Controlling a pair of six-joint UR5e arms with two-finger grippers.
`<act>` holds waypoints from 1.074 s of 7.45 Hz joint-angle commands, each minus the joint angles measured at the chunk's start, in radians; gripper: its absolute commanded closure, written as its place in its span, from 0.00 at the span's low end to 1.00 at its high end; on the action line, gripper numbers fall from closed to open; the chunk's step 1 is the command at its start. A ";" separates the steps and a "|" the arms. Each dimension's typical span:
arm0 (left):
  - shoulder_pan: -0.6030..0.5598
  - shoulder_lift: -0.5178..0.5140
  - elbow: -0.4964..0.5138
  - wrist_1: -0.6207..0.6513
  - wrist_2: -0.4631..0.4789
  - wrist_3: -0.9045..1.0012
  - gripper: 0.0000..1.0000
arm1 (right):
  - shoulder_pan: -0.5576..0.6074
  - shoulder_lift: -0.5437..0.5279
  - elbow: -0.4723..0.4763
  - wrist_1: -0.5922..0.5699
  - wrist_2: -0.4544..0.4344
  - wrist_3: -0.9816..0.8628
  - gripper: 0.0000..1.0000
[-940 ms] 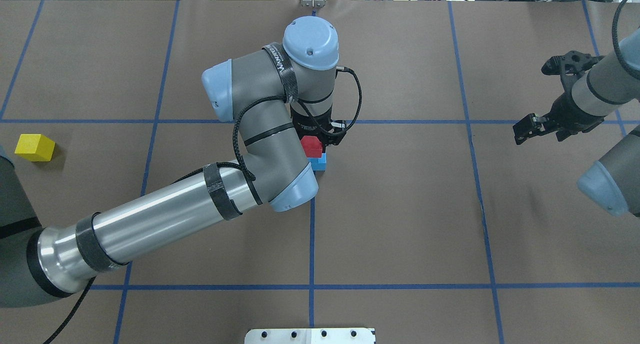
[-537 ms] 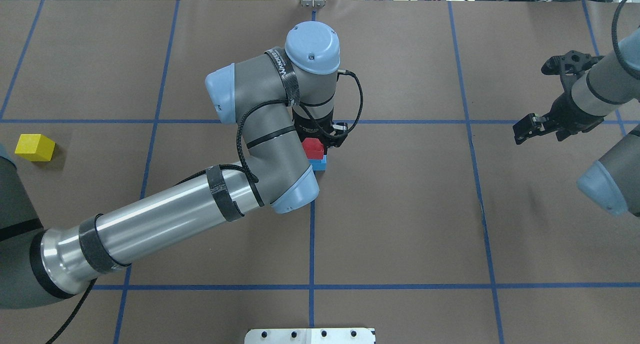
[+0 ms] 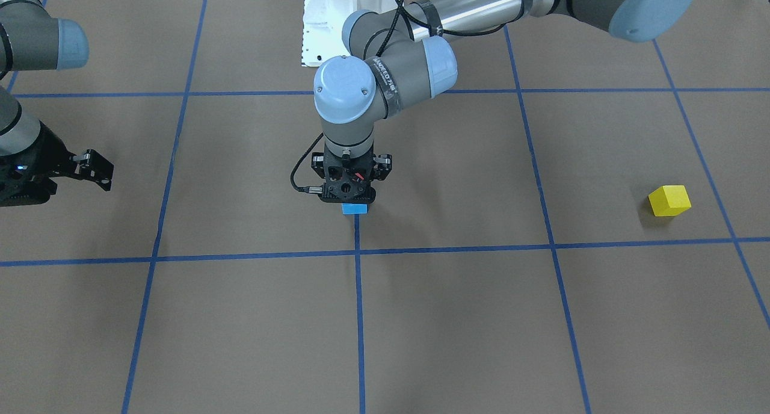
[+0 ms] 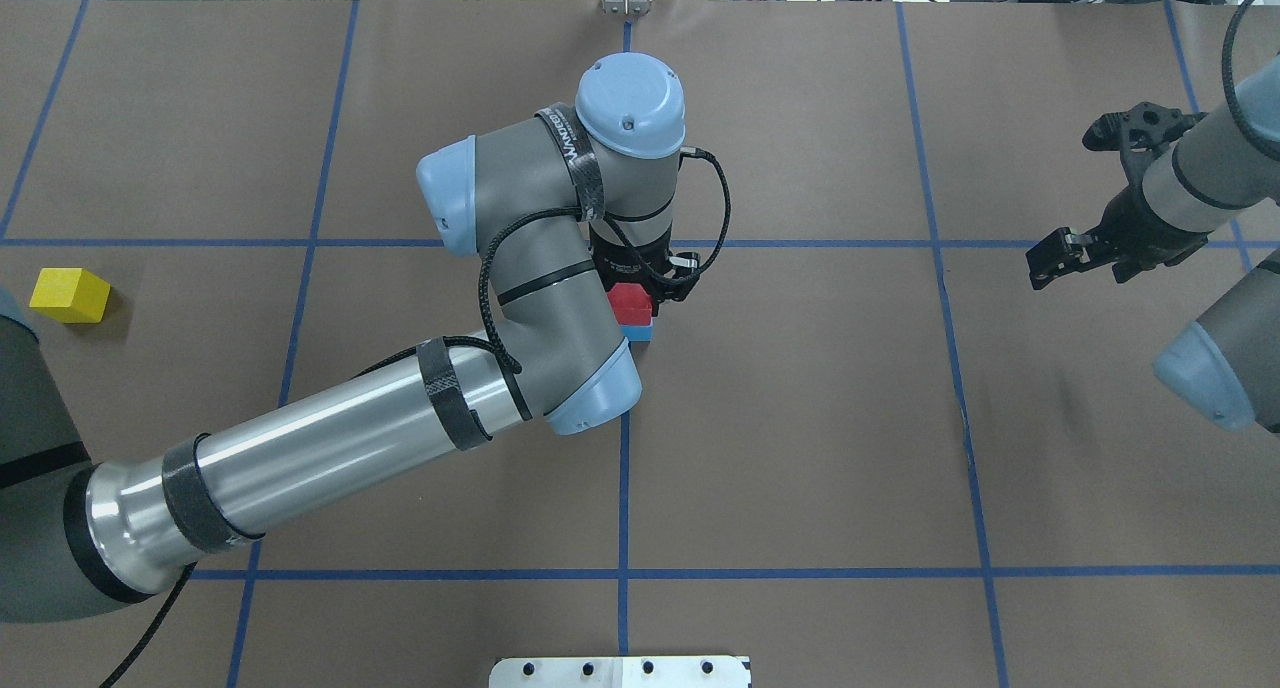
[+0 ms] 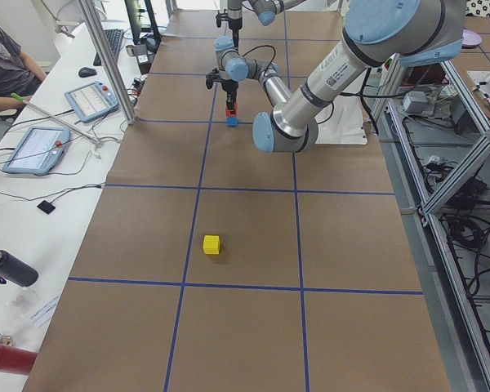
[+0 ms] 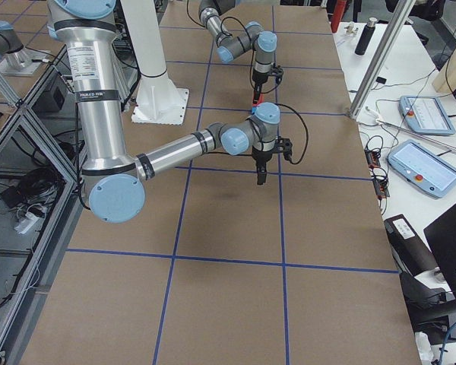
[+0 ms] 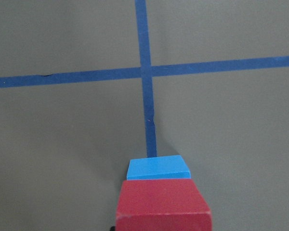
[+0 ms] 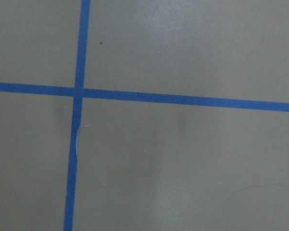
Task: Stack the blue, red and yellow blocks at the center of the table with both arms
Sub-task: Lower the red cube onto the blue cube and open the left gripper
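Observation:
My left gripper points straight down at the table's centre and is shut on the red block. It holds the red block just over the blue block, which lies on the centre tape line. In the left wrist view the red block fills the bottom and the blue block shows just beyond it. In the front-facing view only the blue block shows under the gripper. The yellow block lies alone at the far left. My right gripper is open and empty at the far right.
Brown paper with a grid of blue tape lines covers the table. The robot's white base plate sits at the near edge. Tablets and cables lie on a side bench beyond the table.
My left arm has shifted slightly, bringing the red block further over the blue block, so less blue shows. The right arm and the yellow block have not moved.

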 commanded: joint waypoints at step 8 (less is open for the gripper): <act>0.008 0.002 0.015 -0.033 0.016 -0.075 1.00 | 0.003 0.000 -0.001 0.000 0.002 0.000 0.00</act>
